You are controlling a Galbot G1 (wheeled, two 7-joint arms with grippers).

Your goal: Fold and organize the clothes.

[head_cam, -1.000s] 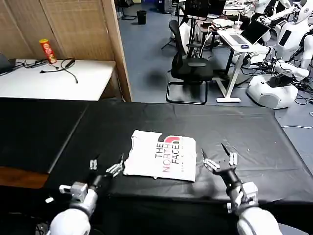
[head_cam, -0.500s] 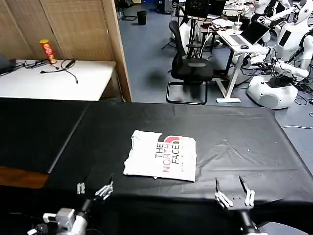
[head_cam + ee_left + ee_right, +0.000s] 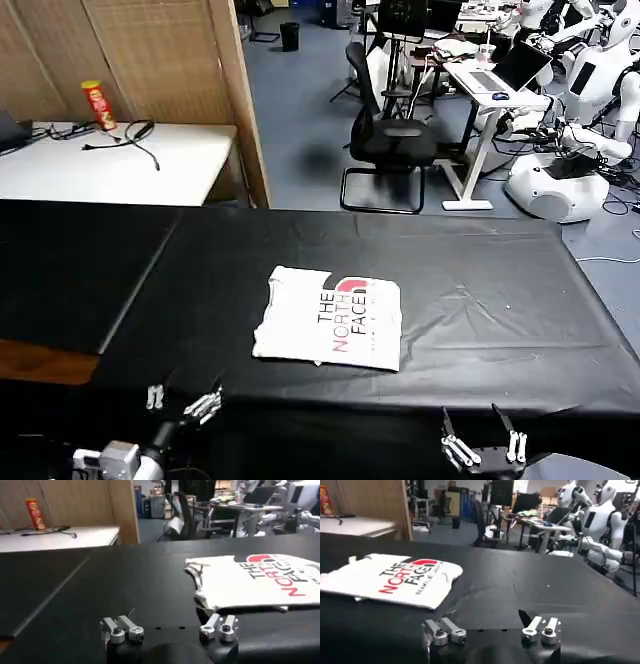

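T-shirt (image 3: 328, 320) folded on table cover (image 3: 480, 280); left gripper (image 3: 183, 402), right gripper (image 3: 482, 445) nearer, fingers spread, empty.

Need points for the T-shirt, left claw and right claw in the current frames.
T-shirt (image 3: 330, 320): head view, middle of the folded shirt, on its print.
left claw (image 3: 182, 400): head view, midway between its open fingertips.
right claw (image 3: 483, 447): head view, midway between its open fingertips.
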